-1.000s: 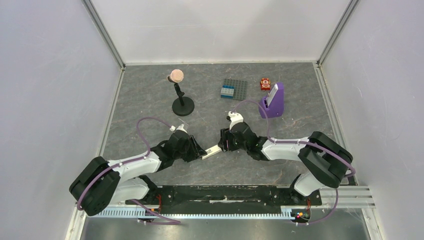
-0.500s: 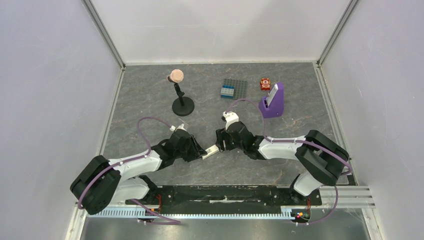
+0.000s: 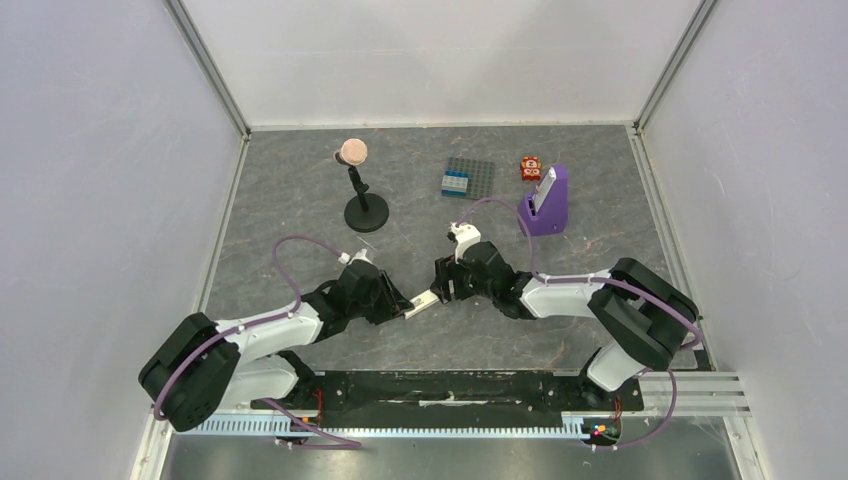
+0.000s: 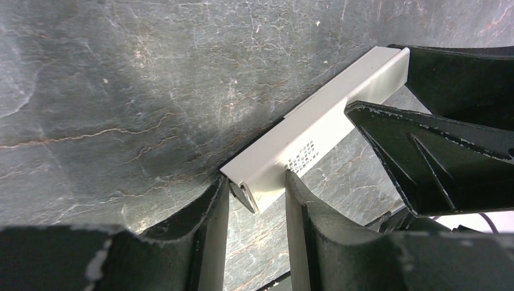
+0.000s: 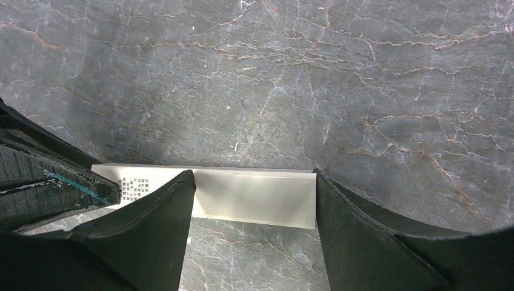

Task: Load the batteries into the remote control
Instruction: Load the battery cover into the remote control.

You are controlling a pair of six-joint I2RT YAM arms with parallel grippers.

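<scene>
A: From the overhead camera, where does the remote control (image 3: 424,300) sit?

B: Low over the grey tabletop (image 3: 300,200), near its front middle, slanting up to the right between the two arms. The left tool (image 3: 402,305) meets its lower left end and the right tool (image 3: 440,290) its upper right end. Well behind them stand a black stand (image 3: 363,205) with a pinkish ball on top, a grey brick plate (image 3: 468,178), a small red item (image 3: 530,167) and a purple stand (image 3: 548,210) with a pale slab.

A: What does the left wrist camera add?

B: The left tool's fingers (image 4: 209,242) are pressed against both long sides of the white bar's near end, so that tool is clamped on it. Small dark print shows on the bar just beyond the grip. One of the right tool's two black fingers (image 4: 436,145) sits part way along the bar, the other at its far end.

A: And the right wrist camera?

B: The right tool (image 5: 253,176) has its jaws spread wide. The bar runs crosswise: one finger overlaps it part way along, the other sits at its right end. Whether either finger touches the bar cannot be told. Nothing is gripped there. The left tool's finger shows at the bar's left end.
</scene>
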